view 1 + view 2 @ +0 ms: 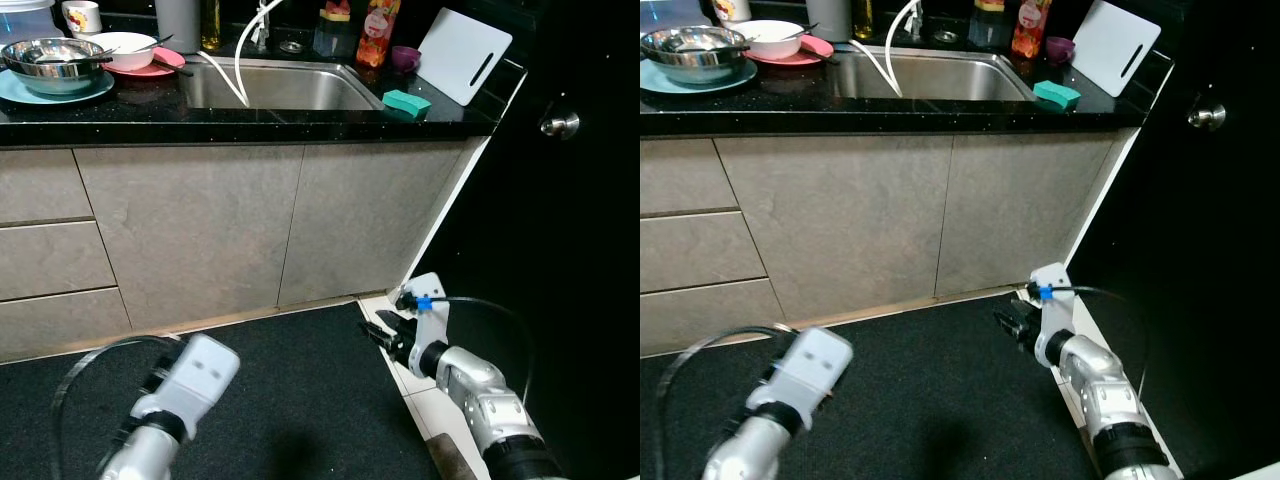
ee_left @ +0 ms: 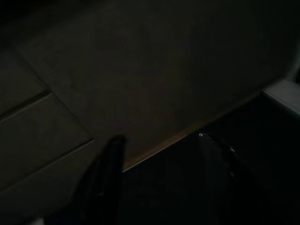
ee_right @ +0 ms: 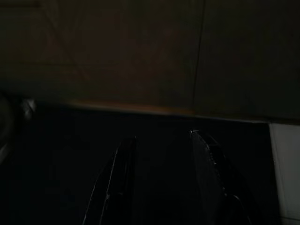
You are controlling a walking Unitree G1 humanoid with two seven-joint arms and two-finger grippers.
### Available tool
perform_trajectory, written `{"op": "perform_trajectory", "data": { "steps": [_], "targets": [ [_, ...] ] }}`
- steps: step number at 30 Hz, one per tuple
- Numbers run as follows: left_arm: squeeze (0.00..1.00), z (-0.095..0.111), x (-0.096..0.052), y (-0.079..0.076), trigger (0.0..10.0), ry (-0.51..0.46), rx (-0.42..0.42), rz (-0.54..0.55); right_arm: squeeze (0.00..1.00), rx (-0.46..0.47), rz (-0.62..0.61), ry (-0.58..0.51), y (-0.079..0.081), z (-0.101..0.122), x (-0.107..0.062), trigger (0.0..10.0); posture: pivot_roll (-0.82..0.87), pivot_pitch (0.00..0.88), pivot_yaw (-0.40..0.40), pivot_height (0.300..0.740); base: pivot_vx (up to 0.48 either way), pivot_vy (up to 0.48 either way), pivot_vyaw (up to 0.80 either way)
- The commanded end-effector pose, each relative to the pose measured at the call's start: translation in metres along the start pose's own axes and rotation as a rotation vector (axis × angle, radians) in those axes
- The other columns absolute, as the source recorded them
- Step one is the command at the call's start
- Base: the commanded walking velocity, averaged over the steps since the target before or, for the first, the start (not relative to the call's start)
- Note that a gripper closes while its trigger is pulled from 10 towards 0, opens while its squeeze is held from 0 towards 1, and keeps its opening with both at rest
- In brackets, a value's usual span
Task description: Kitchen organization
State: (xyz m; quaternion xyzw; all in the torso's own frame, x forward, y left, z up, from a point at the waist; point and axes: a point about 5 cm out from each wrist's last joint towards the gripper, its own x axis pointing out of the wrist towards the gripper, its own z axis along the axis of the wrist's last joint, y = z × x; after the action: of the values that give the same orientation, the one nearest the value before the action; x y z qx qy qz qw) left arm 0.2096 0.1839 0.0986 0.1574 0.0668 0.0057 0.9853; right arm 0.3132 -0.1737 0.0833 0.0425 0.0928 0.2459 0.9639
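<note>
1. Silver arms, both low, over dark floor mat (image 1: 300,400) in front of cabinets (image 1: 280,220). Neither holds anything.
2. Left gripper (image 2: 161,154): arm hangs at robot's left, wrist box up, pointing toward cabinet base. Wrist view very dark; two fingers (image 2: 105,178) stand apart w/ a clear gap, nothing between them: released.
3. Right gripper (image 1: 383,333): forearm angled up from lower right, fingers aimed at cabinet foot near mat's right edge, beside white floor tile (image 1: 425,400). Wrist view dark; fingers parted, empty: released.
4. Counter (image 1: 250,118): black, well above and apart from both grippers.
5. Sink (image 1: 270,88): steel, set in counter; white hose (image 1: 240,60) loops into it. No contents made out.
6. Steel bowl (image 1: 55,60): counter's left end, sits on teal plate (image 1: 20,92); utensil inside, type unclear.
7. White bowl (image 1: 130,48): behind steel bowl, on pink plate (image 1: 165,62); utensil handle sticks out.
8. Mug (image 1: 82,15): back left corner.
9. Teal sponge (image 1: 405,102): sink's right rim.
10. White board (image 1: 460,52): leans upright at counter's right end; purple cup (image 1: 405,57) and bottles (image 1: 378,30) beside it.
11. Dark door w/ metal knob (image 1: 560,124) at right.
</note>
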Motion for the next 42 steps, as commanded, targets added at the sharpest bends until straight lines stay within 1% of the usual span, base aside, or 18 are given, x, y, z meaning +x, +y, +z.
{"op": "perform_trajectory", "data": {
  "steps": [1, 2, 3, 7, 8, 9, 10, 13, 16, 18, 22, 26, 31, 32, 35, 36, 38, 42],
  "targets": [
    [0.0, -0.005, 0.004, 0.02, 10.0, 0.004, -0.133, 0.119, 0.0, 0.064, -0.043, -0.024, -0.007, 0.005, 0.0, 10.0, 0.18, 0.0, -0.109, 0.74, 0.0, 0.0, 0.0],
    [0.0, -0.011, 0.008, 0.034, 10.0, 0.016, -0.268, 0.204, 0.0, 0.089, -0.054, -0.051, -0.007, 0.01, 0.004, 10.0, 0.17, 0.0, -0.103, 0.74, 0.0, 0.0, 0.0],
    [0.0, -0.014, 0.01, 0.038, 10.0, 0.025, -0.308, 0.223, 0.0, 0.096, -0.056, -0.062, -0.006, 0.012, 0.005, 10.0, 0.17, 0.0, -0.102, 0.74, 0.0, 0.0, 0.0],
    [0.0, -0.015, 0.015, 0.044, 10.0, 0.017, -0.32, 0.227, 0.0, 0.127, -0.044, -0.088, -0.002, 0.017, 0.01, 10.0, 0.16, 0.0, -0.094, 0.74, 0.0, 0.0, 0.0],
    [0.0, -0.016, 0.019, 0.044, 10.0, 0.023, -0.374, 0.223, 0.0, 0.132, -0.047, -0.099, 0.0, 0.018, 0.012, 10.0, 0.16, 0.0, -0.091, 0.74, 0.0, 0.0, 0.0],
    [0.0, -0.015, 0.027, 0.037, 10.0, 0.044, -0.474, 0.189, 0.0, 0.106, -0.071, -0.117, 0.001, 0.022, 0.016, 10.0, 0.16, 0.0, -0.088, 0.74, 0.0, 0.0, 0.0],
    [0.0, -0.013, 0.03, 0.032, 10.0, 0.052, -0.509, 0.166, 0.0, 0.087, -0.083, -0.123, 0.001, 0.024, 0.017, 10.0, 0.16, 0.0, -0.088, 0.74, 0.0, 0.0, 0.0],
    [0.0, -0.007, 0.035, 0.021, 10.0, 0.044, -0.579, 0.111, 0.0, 0.049, -0.107, -0.121, 0.0, 0.026, 0.019, 10.0, 0.16, 0.0, -0.089, 0.74, 0.0, 0.0, 0.0],
    [0.0, 0.002, 0.042, 0.003, 10.0, 0.029, -0.659, 0.073, 0.0, 0.073, -0.182, -0.103, -0.005, 0.026, 0.024, 10.0, 0.17, 0.0, -0.091, 0.74, 0.0, 0.0, 0.0],
    [0.0, 0.012, 0.047, -0.003, 10.0, -0.004, -0.657, 0.05, 0.0, 0.09, -0.197, -0.11, -0.009, 0.03, 0.025, 10.0, 0.18, 0.0, -0.1, 0.74, 0.0, 0.0, 0.0],
    [0.0, 0.008, 0.048, -0.003, 10.0, 0.009, -0.664, 0.047, 0.0, 0.178, -0.129, -0.127, -0.006, 0.03, 0.025, 10.0, 0.18, 0.0, -0.102, 0.74, 0.0, 0.0, 0.0],
    [0.0, 0.007, 0.047, 0.0, 10.0, 0.004, -0.695, 0.042, 0.0, 0.197, -0.134, -0.127, -0.007, 0.028, 0.024, 10.0, 0.17, 0.0, -0.102, 0.74, 0.0, 0.0, 0.0],
    [0.0, 0.007, 0.037, -0.002, 10.0, 0.001, -0.64, -0.05, 0.0, 0.223, -0.167, -0.082, -0.013, 0.022, 0.022, 10.0, 0.16, 0.0, -0.109, 0.74, 0.0, 0.0, 0.0],
    [0.0, 0.006, 0.034, -0.003, 10.0, 0.005, -0.619, -0.064, 0.0, 0.2, -0.206, -0.018, -0.016, 0.017, 0.02, 10.0, 0.16, 0.0, -0.11, 0.74, 0.0, 0.0, 0.0],
    [0.0, 0.003, 0.029, -0.003, 10.0, 0.014, -0.589, -0.071, 0.0, 0.16, -0.233, 0.0, -0.019, 0.015, 0.016, 10.0, 0.16, 0.0, -0.116, 0.74, 0.0, 0.0, 0.0],
    [0.0, 0.002, 0.025, -0.004, 10.0, 0.012, -0.563, -0.079, 0.0, 0.022, -0.318, -0.019, -0.024, 0.019, 0.013, 10.0, 0.16, 0.0, -0.121, 0.74, 0.0, 0.0, 0.0],
    [0.0, 0.0, 0.023, -0.004, 10.0, 0.011, -0.56, -0.078, 0.0, 0.101, -0.294, -0.025, -0.022, 0.017, 0.012, 10.0, 0.16, 0.0, -0.124, 0.74, 0.0, 0.0, 0.0],
    [0.0, -0.002, 0.025, -0.003, 10.0, 0.01, -0.571, -0.057, 0.0, 0.159, -0.279, -0.049, -0.021, 0.017, 0.012, 10.0, 0.16, 0.0, -0.131, 0.74, 0.0, 0.0, 0.0]
  ]
}}
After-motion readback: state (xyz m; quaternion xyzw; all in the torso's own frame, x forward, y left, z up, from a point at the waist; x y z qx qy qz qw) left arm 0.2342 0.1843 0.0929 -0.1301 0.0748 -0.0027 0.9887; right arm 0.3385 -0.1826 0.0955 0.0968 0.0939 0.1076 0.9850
